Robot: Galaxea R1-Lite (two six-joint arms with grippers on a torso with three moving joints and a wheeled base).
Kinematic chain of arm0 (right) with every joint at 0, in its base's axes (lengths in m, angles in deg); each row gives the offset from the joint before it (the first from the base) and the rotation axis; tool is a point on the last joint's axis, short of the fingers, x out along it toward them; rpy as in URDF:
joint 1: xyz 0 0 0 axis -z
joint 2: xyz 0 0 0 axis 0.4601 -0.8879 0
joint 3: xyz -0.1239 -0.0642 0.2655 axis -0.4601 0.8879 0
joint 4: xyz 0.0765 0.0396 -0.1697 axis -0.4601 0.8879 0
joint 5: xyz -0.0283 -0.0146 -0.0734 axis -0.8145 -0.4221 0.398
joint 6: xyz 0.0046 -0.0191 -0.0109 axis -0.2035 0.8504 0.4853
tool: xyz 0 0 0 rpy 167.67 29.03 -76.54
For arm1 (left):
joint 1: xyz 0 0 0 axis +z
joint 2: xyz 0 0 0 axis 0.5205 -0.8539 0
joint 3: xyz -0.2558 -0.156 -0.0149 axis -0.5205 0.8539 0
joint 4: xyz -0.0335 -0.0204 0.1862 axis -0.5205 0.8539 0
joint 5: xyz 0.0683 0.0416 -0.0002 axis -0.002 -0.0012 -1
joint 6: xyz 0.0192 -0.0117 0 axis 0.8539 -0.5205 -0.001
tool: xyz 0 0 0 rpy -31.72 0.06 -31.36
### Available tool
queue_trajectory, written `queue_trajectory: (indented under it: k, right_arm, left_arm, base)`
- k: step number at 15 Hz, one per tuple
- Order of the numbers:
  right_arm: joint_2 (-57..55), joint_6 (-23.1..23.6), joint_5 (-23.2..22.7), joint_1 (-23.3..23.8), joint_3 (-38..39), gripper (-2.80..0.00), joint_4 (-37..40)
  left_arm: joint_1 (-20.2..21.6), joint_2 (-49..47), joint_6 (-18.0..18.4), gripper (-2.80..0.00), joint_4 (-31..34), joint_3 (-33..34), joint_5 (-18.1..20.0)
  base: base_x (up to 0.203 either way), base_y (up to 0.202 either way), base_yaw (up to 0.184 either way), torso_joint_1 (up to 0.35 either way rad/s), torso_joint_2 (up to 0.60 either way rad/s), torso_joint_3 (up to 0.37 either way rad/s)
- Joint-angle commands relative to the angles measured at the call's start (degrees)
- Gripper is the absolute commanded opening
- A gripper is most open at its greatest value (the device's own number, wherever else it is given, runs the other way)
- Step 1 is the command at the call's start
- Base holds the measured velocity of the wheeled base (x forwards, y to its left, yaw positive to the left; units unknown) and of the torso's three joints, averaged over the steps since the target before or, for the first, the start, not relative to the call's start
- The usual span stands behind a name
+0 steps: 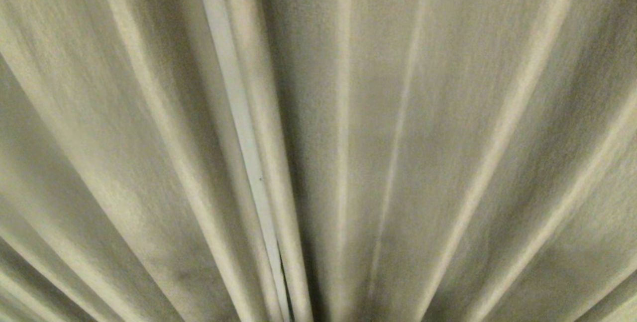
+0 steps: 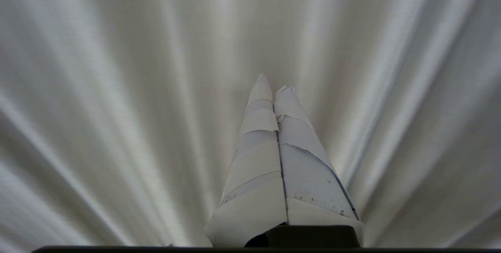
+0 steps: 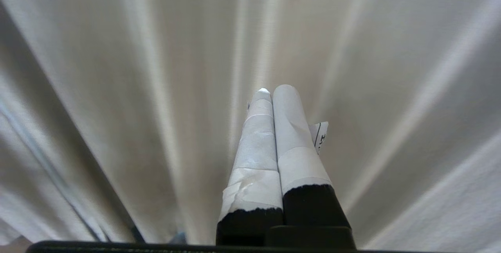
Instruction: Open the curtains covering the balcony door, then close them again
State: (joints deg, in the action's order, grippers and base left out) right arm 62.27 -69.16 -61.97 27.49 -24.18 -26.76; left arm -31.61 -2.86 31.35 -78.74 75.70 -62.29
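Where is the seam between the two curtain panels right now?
In the head view, the seam runs just left of centre, between the cream curtains filling the frame.

My left gripper (image 2: 274, 83) is wearing overlapping bands of white tape from base to tip, scuffed and speckled low down, over a dark body. My right gripper (image 3: 274, 88) is showing black fingers (image 3: 313, 206) below ragged-edged white tape, with a small printed paper tab sticking out at one side.

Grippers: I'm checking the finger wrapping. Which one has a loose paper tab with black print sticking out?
The right gripper: a printed tab juts beside one finger. The left gripper shows only plain wrap.
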Motion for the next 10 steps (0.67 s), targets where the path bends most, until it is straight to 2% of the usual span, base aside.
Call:
queue_trajectory:
  k: [1, 8, 10]
  right_arm:
    - [0.0, 0.1, -0.1, 0.0, 0.0, -2.80, 0.0]
    - [0.0, 0.1, -0.1, 0.0, 0.0, -2.80, 0.0]
    - [0.0, 0.1, -0.1, 0.0, 0.0, -2.80, 0.0]
  left_arm:
    - [0.0, 0.0, 0.0, -2.80, 0.0, 0.0, 0.0]
    - [0.0, 0.0, 0.0, -2.80, 0.0, 0.0, 0.0]
    - [0.0, 0.0, 0.0, -2.80, 0.0, 0.0, 0.0]
  base:
    - [0.000, 0.189, -0.001, 0.004, -0.01, 0.008]
    - [0.000, 0.190, -0.001, 0.003, 0.00, 0.004]
    - [0.000, 0.087, -0.001, 0.001, 0.00, 0.003]
